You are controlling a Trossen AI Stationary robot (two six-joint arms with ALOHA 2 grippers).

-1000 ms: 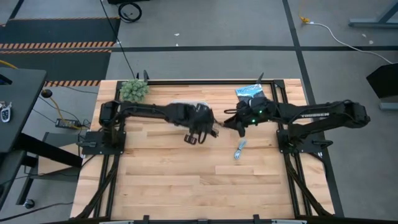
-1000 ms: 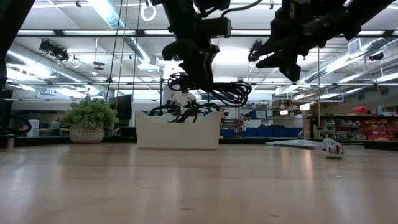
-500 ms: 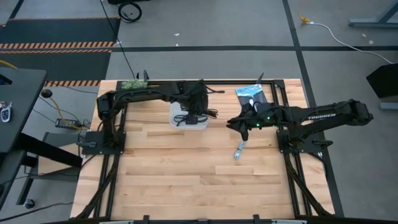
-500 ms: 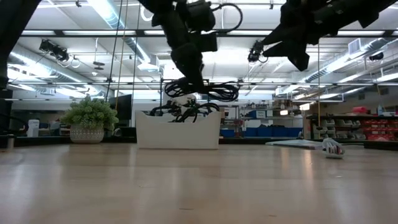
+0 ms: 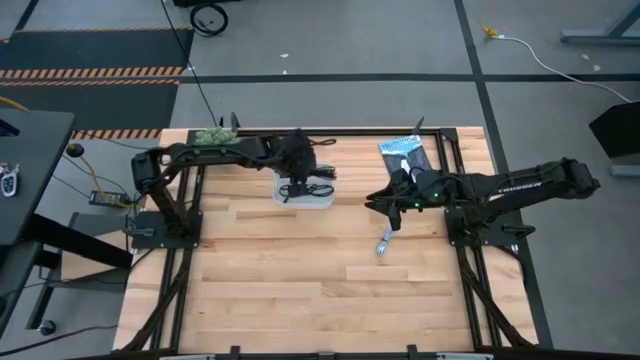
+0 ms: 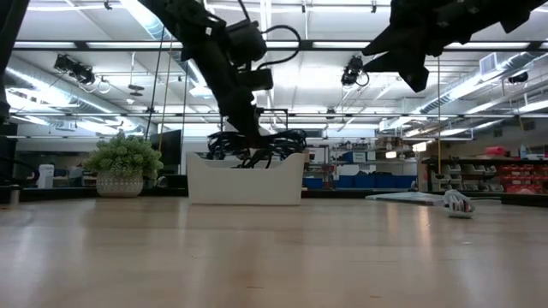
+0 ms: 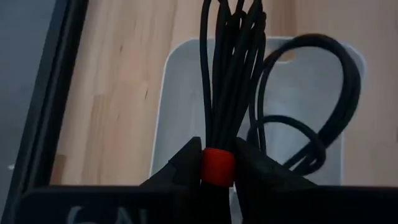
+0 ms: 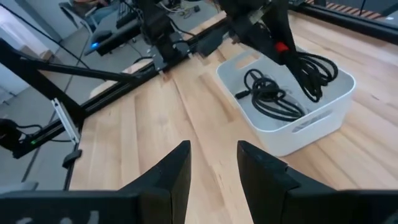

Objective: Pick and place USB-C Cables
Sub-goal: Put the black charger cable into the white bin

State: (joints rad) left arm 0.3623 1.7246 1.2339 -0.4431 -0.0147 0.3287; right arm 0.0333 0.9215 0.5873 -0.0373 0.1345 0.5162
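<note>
Nearest in the low view, the bare wooden table (image 6: 257, 257) runs back to a short light blue-grey cable (image 5: 386, 241) lying alone on the boards, with the right gripper (image 5: 375, 201) hovering above and just beside it — its fingers (image 8: 174, 171) spread apart and holding nothing. Farther back stands a white bin (image 6: 245, 181), its rim reached by the left gripper (image 7: 217, 167), whose fingers are clamped on the red tie of the black cable with red tie (image 7: 231, 74); the bundle hangs from that grip over the bin's open top, its loops dipping inside. A second black cable (image 8: 268, 96) lies coiled on the bin's floor. Beyond the right arm, near the table's far edge, sits a flat dark packet (image 5: 402, 150) with white print. At the far left corner a small green potted plant (image 6: 125, 162) stands well apart from the bin — behind it, the workshop room.
</note>
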